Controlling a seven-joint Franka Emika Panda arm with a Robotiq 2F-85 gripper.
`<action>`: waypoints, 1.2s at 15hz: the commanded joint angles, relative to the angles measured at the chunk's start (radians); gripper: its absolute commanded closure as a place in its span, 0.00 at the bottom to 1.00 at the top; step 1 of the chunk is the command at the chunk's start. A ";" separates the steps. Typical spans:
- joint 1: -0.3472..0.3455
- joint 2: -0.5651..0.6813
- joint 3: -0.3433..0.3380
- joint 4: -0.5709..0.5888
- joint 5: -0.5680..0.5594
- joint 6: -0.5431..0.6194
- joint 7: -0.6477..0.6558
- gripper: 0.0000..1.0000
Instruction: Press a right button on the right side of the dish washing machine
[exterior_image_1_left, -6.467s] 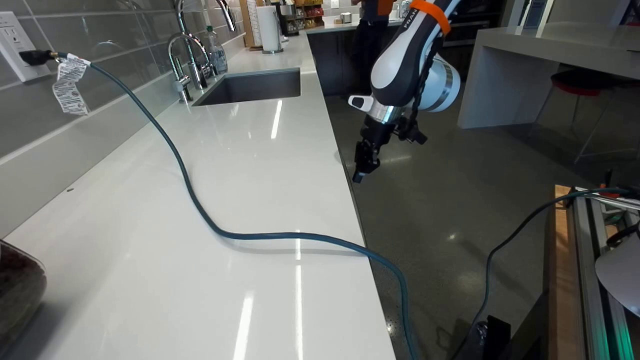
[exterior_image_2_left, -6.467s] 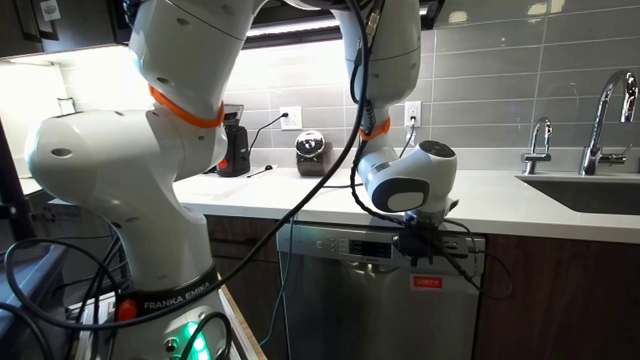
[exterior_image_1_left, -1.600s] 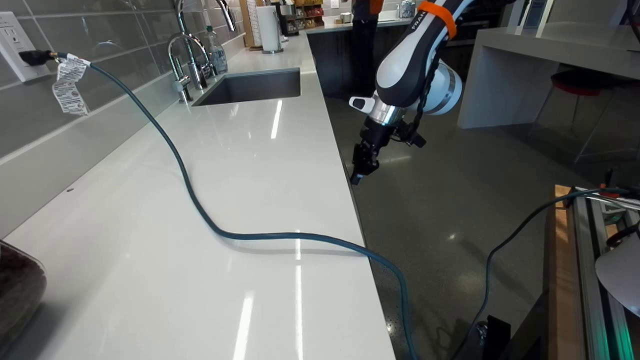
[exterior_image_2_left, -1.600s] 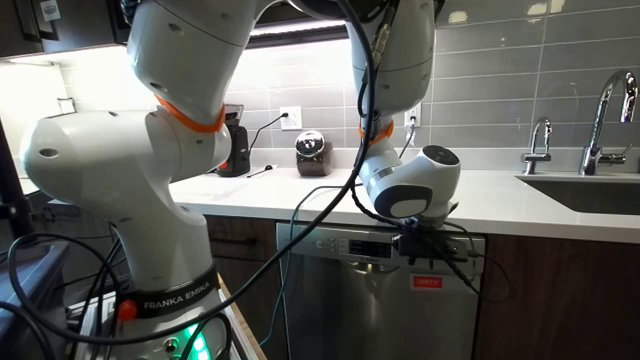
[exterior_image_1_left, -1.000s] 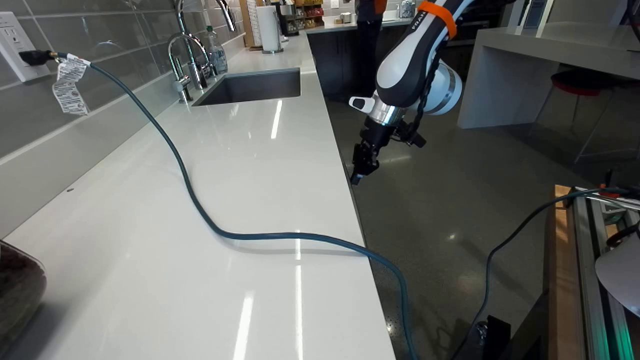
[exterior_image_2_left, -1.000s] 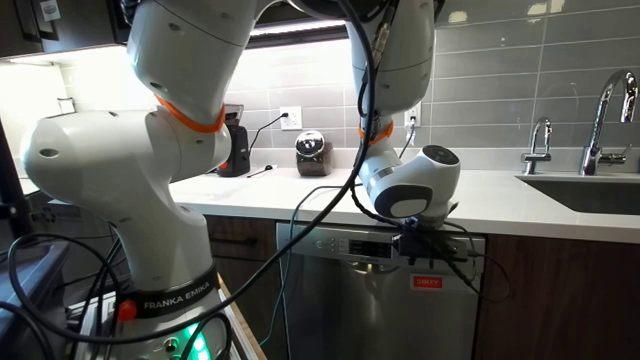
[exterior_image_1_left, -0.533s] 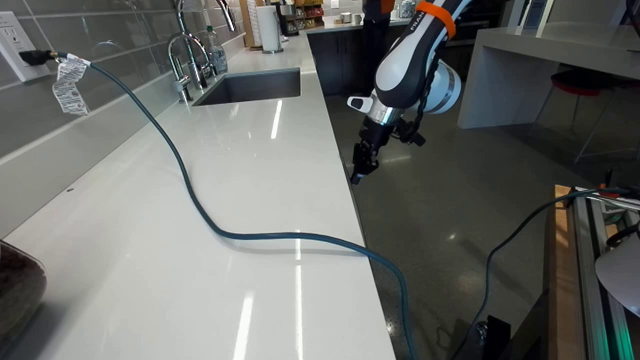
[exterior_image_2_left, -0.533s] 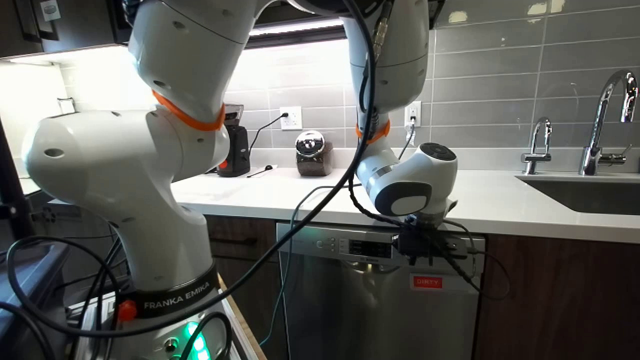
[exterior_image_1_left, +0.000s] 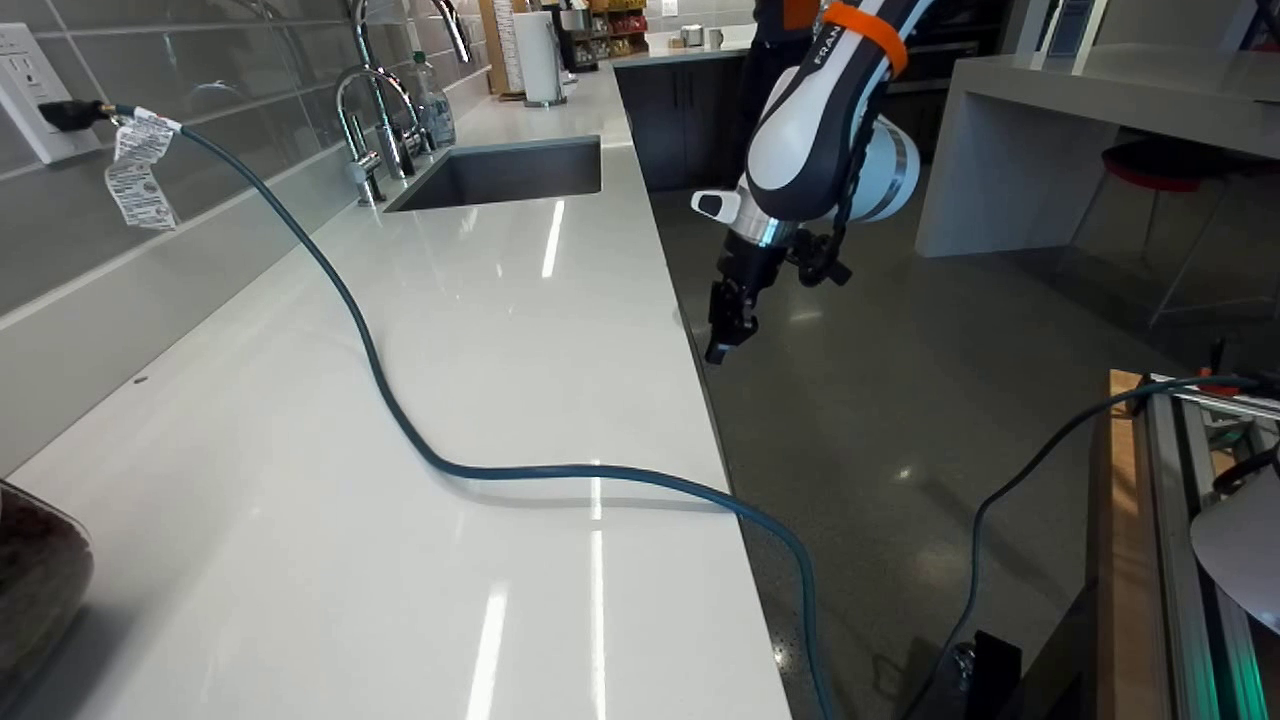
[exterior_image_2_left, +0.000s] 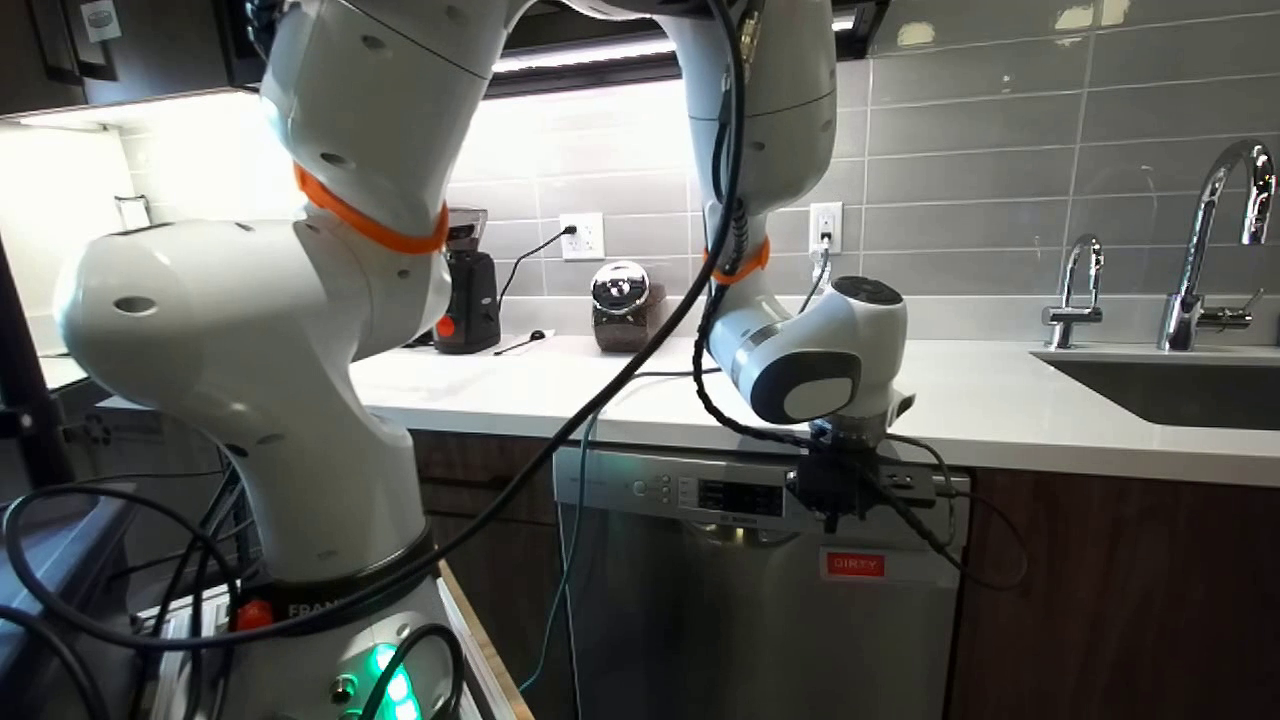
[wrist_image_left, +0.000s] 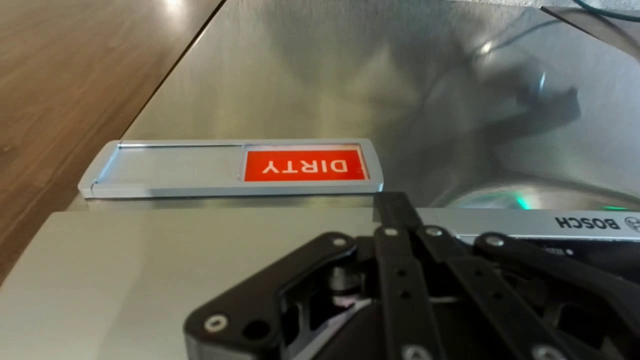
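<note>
Your black two-fingered gripper (wrist_image_left: 398, 214), clenched, shifts slightly back from the brushed-steel dishwasher (exterior_image_2_left: 760, 620), right of its black rectangular display (exterior_image_2_left: 740, 497).

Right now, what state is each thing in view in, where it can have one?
Gripper: shut, nothing seen in it
Dishwasher: shut
Sign: set to DIRTY
Blue cord: plugged into the wall outlet
Tall tap: no water seen running
Light strip: on
Base lights: green
Jar: closed
</note>
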 joint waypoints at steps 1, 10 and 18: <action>0.061 -0.058 -0.052 -0.021 -0.009 -0.031 0.047 0.72; 0.151 -0.150 -0.130 -0.048 0.017 -0.107 0.071 0.07; 0.305 -0.263 -0.265 -0.061 0.070 -0.234 0.074 0.00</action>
